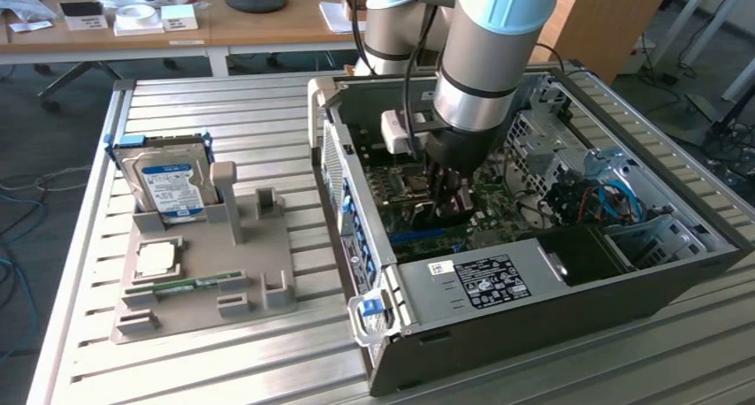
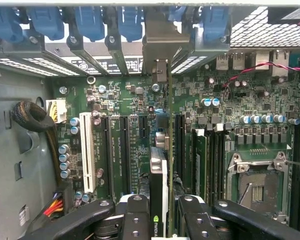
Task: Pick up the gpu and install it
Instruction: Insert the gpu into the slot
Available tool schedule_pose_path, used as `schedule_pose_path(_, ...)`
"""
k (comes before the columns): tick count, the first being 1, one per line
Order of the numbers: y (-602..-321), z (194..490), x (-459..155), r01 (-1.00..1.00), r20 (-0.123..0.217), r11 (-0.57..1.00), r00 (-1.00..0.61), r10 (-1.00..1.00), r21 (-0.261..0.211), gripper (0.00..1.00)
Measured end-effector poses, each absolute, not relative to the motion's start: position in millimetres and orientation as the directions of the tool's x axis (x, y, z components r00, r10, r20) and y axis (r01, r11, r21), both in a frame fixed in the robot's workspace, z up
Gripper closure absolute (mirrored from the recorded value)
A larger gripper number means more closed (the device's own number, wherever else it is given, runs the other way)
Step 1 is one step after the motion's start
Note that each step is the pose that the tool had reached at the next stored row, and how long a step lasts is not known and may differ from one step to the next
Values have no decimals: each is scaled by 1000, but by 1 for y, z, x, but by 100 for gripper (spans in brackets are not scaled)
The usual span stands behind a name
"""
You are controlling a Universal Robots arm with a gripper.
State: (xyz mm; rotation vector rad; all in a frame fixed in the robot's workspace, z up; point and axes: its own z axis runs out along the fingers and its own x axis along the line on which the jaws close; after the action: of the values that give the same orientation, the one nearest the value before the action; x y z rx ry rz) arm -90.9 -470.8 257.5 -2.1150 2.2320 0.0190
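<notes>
Slatted metal table (image 1: pixel 236 370) in an office, wooden desks (image 1: pixel 118 35) behind, open computer case (image 1: pixel 531 303) lying on its side. Gripper (image 2: pixel 160 216) clamped on the gpu (image 2: pixel 158 170), edge-on above the motherboard (image 2: pixel 140 100), long axis toward the rear slot covers (image 2: pixel 87 52).

A robotics lab in an office room: a robot arm (image 1: pixel 484 60) reaching into an open PC case (image 1: pixel 567 321) on a slatted metal bench (image 1: pixel 212 370), cluttered wooden desks (image 1: pixel 71 39) at upper left, loose cables (image 1: pixel 21 191) on the floor.
</notes>
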Motion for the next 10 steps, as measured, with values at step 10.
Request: schedule_pose_path(10, -471, 257, -91, -997, -56, 71, -69, -996, -34, 73)
